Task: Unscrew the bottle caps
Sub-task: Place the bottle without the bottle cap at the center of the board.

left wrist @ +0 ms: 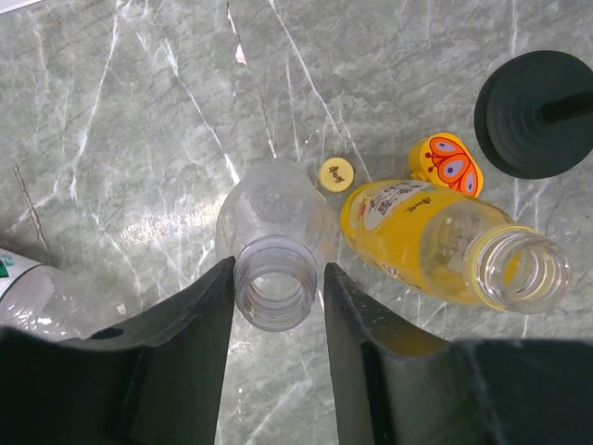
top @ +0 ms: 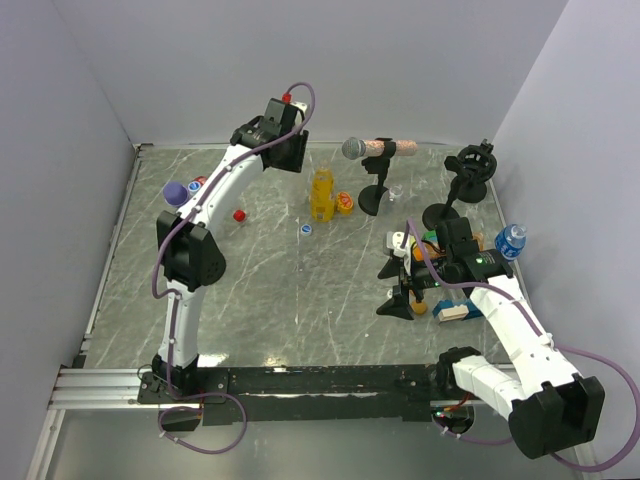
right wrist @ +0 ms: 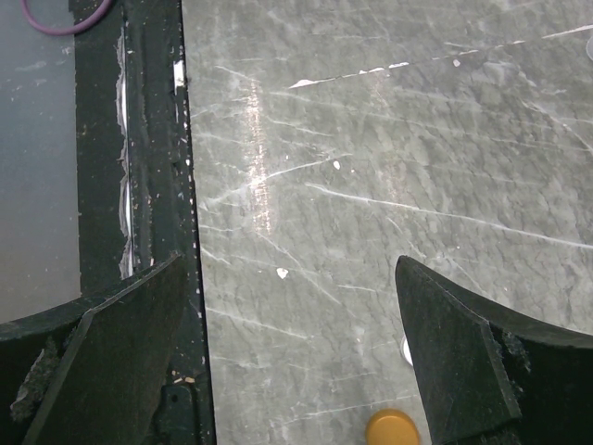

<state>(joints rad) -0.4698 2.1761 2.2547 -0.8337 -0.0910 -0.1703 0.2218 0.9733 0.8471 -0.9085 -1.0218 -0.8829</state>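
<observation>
Clear plastic bottle [left wrist: 273,222], cap off, open neck at lower centre of the left wrist view, set between the two black fingers [left wrist: 185,352] of the left gripper [left wrist: 276,269]. The jaws are partly open around the neck, one finger on each side, not clamped shut on it. Yellow-orange juice bottle [left wrist: 426,241] is just right of it, bodies touching or nearly so, its mouth open toward the right edge of frame, also uncapped. Small pale yellow round screw cap [left wrist: 336,173] lies flat on the grey marbled table top [left wrist: 111,111] just above the two bottles, in the notch between them and outside the jaws. Orange butterfly-printed piece [left wrist: 447,164] sits by the juice bottle's upper side; black round stand base [left wrist: 537,111] is in the upper right corner. Part of a second clear labelled bottle [left wrist: 28,297] shows at the left edge. Open marble fills the upper left of this view. In the top view, small red cap [top: 239,215] and small blue cap [top: 306,228] lie loose left of centre, apart from each other and from both grippers. Small blue-labelled bottle [top: 511,241] stands at the right, near the side wall. The left arm is stretched toward the back of the table, close to the rear wall. Right gripper [right wrist: 289,264]: jaws wide apart, only marble showing between them. Black rail [right wrist: 148,185] runs down the left of its view; small round orange piece [right wrist: 391,428] sits at the bottom edge beside the right-hand finger.
</observation>
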